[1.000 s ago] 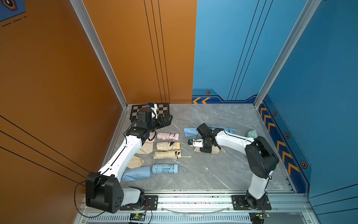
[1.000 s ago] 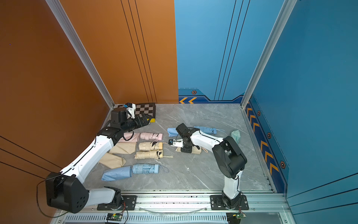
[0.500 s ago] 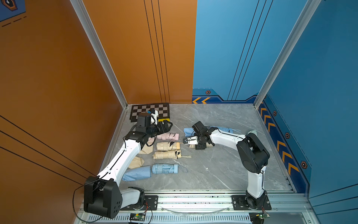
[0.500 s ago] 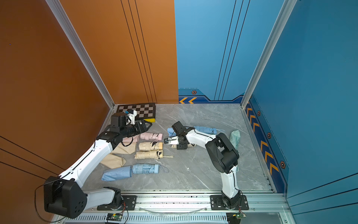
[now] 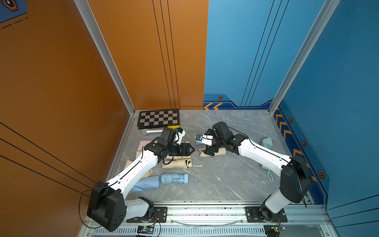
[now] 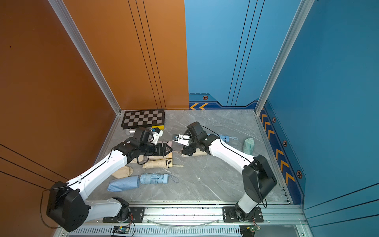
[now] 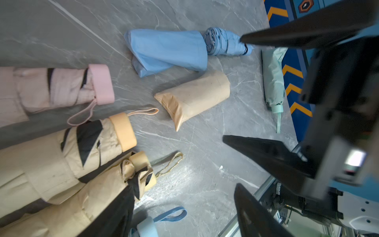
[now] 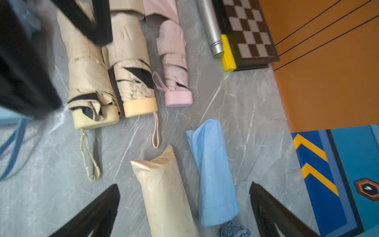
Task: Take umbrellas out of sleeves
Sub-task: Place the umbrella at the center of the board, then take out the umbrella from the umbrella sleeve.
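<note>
Umbrellas (image 8: 131, 67) lie partly freed on the grey table (image 5: 225, 180): a pink umbrella (image 8: 173, 61), two cream ones and a light blue umbrella (image 5: 174, 178) rest bare in a row beside the left arm, with an empty blue sleeve (image 5: 145, 183) next to the last. Work remains, by the look of it: a cream sleeve (image 8: 166, 195) is still full, and a mint umbrella (image 7: 273, 82) near the right wall looks partly covered, though a second blue sleeve is fully off. The right gripper (image 8: 184, 185) hangs wide over the cream sleeve; the left gripper (image 5: 190, 149) is spread and empty.
</note>
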Controlling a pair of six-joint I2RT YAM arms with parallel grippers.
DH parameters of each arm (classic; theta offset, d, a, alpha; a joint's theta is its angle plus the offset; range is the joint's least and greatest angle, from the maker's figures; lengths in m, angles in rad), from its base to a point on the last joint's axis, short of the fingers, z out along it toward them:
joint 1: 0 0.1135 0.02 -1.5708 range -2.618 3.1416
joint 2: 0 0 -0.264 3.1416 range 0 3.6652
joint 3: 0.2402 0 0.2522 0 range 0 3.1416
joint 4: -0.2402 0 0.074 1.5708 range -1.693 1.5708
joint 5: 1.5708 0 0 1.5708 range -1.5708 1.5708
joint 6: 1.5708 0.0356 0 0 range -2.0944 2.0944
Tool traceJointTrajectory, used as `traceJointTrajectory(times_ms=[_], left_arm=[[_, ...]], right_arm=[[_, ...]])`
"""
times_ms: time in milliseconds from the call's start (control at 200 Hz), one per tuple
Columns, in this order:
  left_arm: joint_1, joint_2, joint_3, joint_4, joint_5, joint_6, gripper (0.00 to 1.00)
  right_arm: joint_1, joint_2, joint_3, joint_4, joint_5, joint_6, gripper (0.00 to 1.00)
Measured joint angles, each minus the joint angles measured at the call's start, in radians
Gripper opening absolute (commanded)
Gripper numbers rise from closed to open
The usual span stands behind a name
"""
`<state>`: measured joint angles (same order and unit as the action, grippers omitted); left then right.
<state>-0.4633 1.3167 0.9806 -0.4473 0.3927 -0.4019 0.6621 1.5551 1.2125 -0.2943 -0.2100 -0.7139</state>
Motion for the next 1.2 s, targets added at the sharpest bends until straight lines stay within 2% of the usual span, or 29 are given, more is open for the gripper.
traceJointTrajectory(times_ms=[185, 325, 435, 661, 921, 1071, 1196], left_arm=[[-0.087, 0.142, 0.058, 0.002, -0.035, 0.055, 0.69], [-0.11, 0.225, 0.08, 0.017, -0.049, 0.085, 0.65], [-0.118, 0.285, 0.112, 0.02, -0.055, 0.122, 0.62], [-0.128, 0.382, 0.185, 0.039, -0.076, 0.188, 0.49], [-0.129, 0.462, 0.219, 0.039, -0.079, 0.232, 0.44], [-0.14, 0.509, 0.245, 0.04, -0.079, 0.253, 0.41], [-0.142, 0.538, 0.256, 0.039, -0.08, 0.259, 0.34]], right_arm=[[-0.032, -0.183, -0.101, 0.028, 0.016, 0.199, 1.0], [-0.059, -0.286, -0.196, 0.045, 0.06, 0.344, 1.0], [-0.107, -0.327, -0.25, 0.049, 0.087, 0.46, 1.0], [-0.196, -0.362, -0.312, 0.051, 0.137, 0.674, 1.0], [-0.288, -0.361, -0.333, 0.052, 0.135, 0.788, 1.0], [-0.29, -0.324, -0.333, 0.052, 0.124, 0.808, 0.99], [-0.29, -0.294, -0.333, 0.052, 0.114, 0.817, 0.98]])
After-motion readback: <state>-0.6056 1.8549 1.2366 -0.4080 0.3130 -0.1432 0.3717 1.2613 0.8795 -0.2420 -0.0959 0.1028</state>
